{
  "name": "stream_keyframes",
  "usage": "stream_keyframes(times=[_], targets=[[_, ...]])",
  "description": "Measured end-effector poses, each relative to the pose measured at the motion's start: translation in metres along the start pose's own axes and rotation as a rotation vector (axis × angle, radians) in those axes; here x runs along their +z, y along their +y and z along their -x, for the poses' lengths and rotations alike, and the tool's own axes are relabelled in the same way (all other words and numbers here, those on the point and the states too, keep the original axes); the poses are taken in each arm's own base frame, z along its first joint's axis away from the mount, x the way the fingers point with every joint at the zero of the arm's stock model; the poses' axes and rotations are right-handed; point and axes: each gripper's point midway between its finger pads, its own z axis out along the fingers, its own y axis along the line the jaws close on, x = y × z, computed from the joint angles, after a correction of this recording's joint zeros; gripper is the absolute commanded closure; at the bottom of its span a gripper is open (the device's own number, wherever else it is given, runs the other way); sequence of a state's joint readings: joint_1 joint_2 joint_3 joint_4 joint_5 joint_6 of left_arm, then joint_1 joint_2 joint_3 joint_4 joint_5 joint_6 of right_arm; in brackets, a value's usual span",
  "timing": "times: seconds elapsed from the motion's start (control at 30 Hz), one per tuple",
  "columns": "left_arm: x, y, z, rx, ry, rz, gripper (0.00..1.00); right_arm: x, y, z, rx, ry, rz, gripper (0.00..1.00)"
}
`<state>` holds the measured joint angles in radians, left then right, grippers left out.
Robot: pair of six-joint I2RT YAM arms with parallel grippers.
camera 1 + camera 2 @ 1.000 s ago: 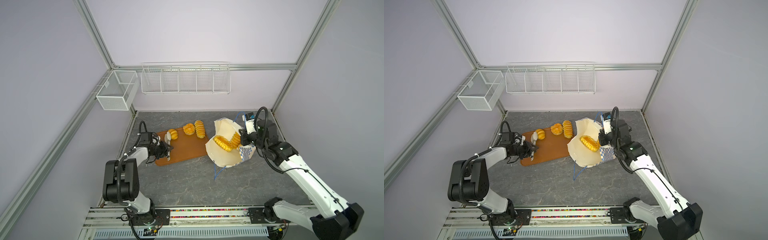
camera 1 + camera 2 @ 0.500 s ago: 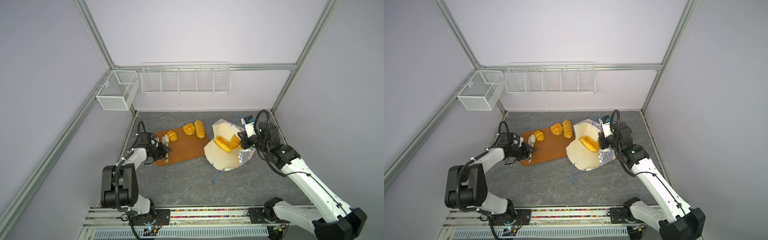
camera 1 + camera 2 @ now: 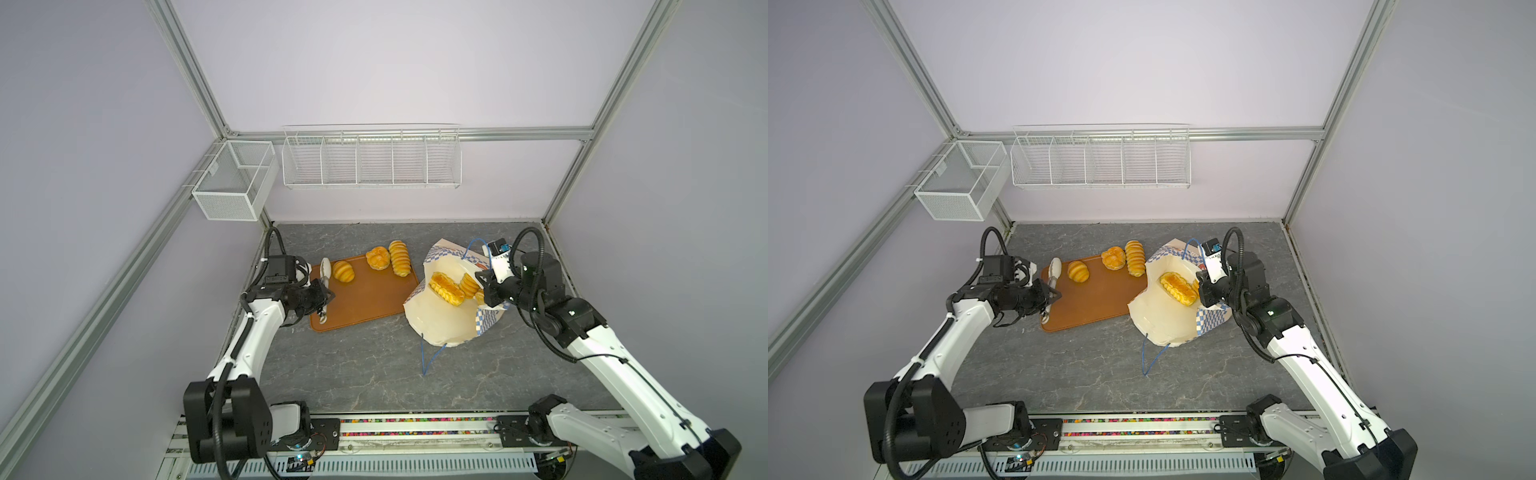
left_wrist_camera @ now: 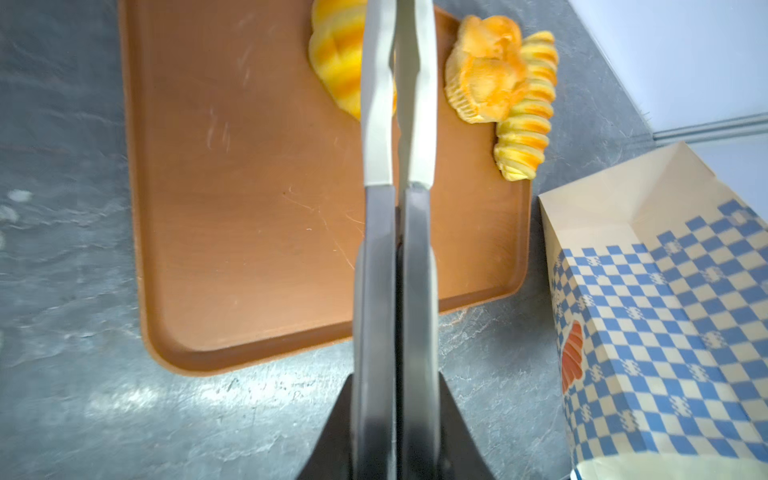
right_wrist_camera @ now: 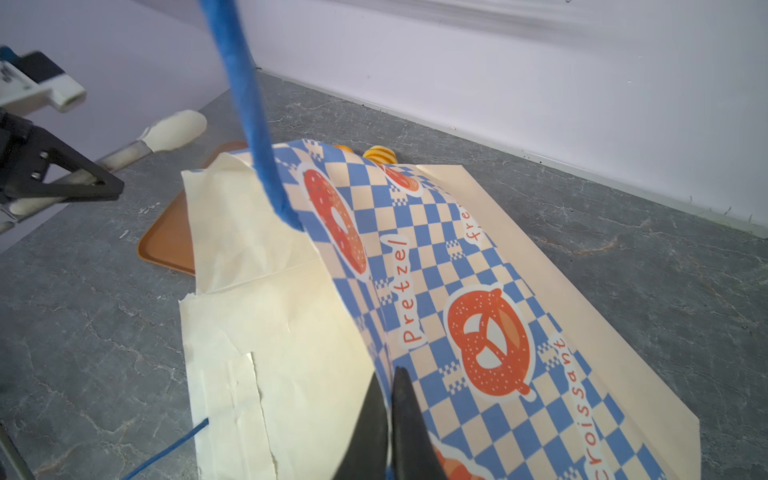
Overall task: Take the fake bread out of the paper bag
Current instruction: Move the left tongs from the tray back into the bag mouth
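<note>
The left end effector (image 3: 322, 297) is pressed together on a pair of metal tongs with white tips (image 3: 326, 269). The right end effector (image 3: 484, 287) pinches the wall of the cream paper bag with a blue-and-white checkered band (image 3: 436, 328). In both top views at least two pieces of golden-yellow fake bread (image 3: 446, 288) lie in the bag's mouth, just beside the right end effector. Three more sit on the flat brown tray (image 3: 365, 305), just beyond the left end effector. If the paper slips from the pinch or tears, the mouth would likely fold over the loaves or spill them onto the grey stone-patterned desk (image 3: 1079, 374).

In the left wrist view the tongs' arms (image 4: 378, 104) lie squeezed together, reaching out from the end effector over the tray. They must spread before they can take a loaf. A loose hold could let them twist. Nothing readable shows here.

In the right wrist view the jaws are closed on checkered paper. A thin blue cord handle (image 5: 249, 104) hangs just ahead of the end effector, where the tongs might snag it. The bag reads "Pretzel" and "Croissant", plus a cut-off word starting "fre", among orange pretzel prints. No brand name is legible.
</note>
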<state>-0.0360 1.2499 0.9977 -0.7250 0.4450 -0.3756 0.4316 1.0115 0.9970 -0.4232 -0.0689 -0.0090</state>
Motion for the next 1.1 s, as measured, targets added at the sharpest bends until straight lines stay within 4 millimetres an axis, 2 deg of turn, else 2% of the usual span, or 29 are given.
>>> stream_keyframes(times=[0.1, 0.2, 0.33, 0.43, 0.57, 0.7, 0.9, 1.1], targets=[[-0.027, -0.048, -0.008, 0.152, -0.017, -0.048, 0.87, -0.001, 0.002, -0.002, -0.001, -0.009, 0.009, 0.93], [-0.048, -0.097, -0.027, 0.291, 0.003, -0.109, 0.87, -0.003, 0.002, -0.002, 0.0, -0.019, 0.007, 0.93], [-0.065, -0.158, -0.075, 0.472, 0.092, -0.193, 0.87, -0.003, -0.001, -0.003, 0.02, -0.025, -0.009, 0.93], [-0.068, -0.186, -0.117, 0.562, 0.183, -0.224, 0.87, -0.002, -0.005, -0.003, 0.044, -0.031, -0.031, 0.93], [-0.057, -0.206, -0.171, 0.635, 0.309, -0.22, 0.87, -0.002, -0.008, -0.001, 0.077, -0.042, -0.048, 0.93], [-0.042, -0.214, -0.205, 0.672, 0.388, -0.185, 0.87, -0.002, -0.008, 0.0, 0.102, -0.048, -0.048, 0.93], [-0.021, -0.221, -0.213, 0.66, 0.403, -0.142, 0.9, -0.002, -0.008, 0.0, 0.116, -0.048, -0.043, 0.93], [0.026, -0.234, -0.219, 0.662, 0.437, -0.072, 0.9, -0.002, -0.005, 0.0, 0.128, -0.046, -0.026, 0.93]])
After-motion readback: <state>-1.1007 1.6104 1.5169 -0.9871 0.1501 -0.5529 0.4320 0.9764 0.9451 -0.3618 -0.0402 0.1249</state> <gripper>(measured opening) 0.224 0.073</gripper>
